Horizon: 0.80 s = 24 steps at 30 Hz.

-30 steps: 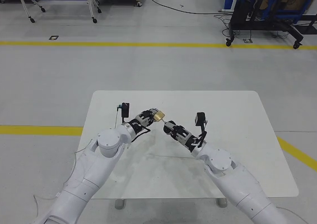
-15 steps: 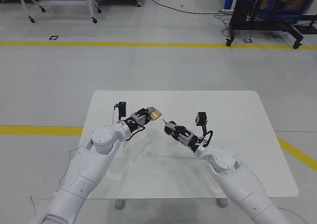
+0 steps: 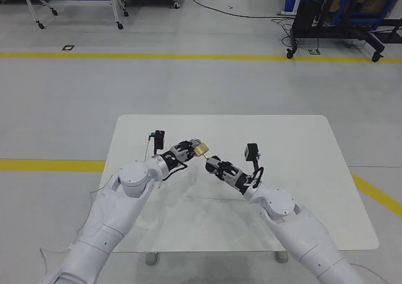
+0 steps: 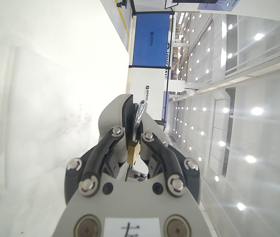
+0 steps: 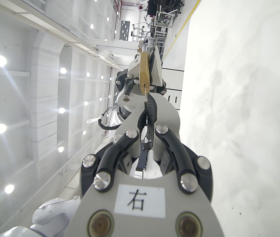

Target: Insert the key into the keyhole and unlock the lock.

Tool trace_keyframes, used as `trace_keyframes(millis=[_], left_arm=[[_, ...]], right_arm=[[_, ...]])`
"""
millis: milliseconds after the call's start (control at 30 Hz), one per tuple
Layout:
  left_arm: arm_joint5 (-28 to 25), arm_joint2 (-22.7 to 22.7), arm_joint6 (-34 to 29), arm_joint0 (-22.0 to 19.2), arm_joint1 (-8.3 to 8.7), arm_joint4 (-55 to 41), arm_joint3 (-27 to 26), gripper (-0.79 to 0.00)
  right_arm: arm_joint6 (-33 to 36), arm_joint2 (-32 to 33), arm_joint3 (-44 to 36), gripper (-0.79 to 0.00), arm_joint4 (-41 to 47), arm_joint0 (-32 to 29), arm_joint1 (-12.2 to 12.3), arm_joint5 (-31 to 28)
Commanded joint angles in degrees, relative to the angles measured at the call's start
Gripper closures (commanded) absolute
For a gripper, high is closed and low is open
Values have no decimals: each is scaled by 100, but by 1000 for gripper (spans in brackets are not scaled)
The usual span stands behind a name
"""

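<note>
Left gripper (image 3: 189,148) is clamped on the brass lock (image 3: 200,148), held above the white table (image 3: 307,213) at about ten o'clock from the table's middle in the top view. Its own wrist view shows the fingers (image 4: 115,117) pinching the silver shackle (image 4: 140,113), with the lock (image 4: 133,152) sticking out toward the key. Right gripper (image 3: 212,162) sits at roughly five o'clock from the lock, closed tight on the key (image 5: 146,96). In the right wrist view the key's thin blade meets the lock's (image 5: 144,71) near end; how far it has entered cannot be told.
</note>
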Motion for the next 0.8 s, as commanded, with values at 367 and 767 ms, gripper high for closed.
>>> trace_keyframes(millis=[367,767], left_arm=[[69,-66,206,55,-24,37,-66,0],[92,-47,225,66,-47,184,-100,0]], right_arm=[[-275,53,-56,0,-204,-63,-54,-55],[-462,79,-26,0,-221,-61,-123,-38]])
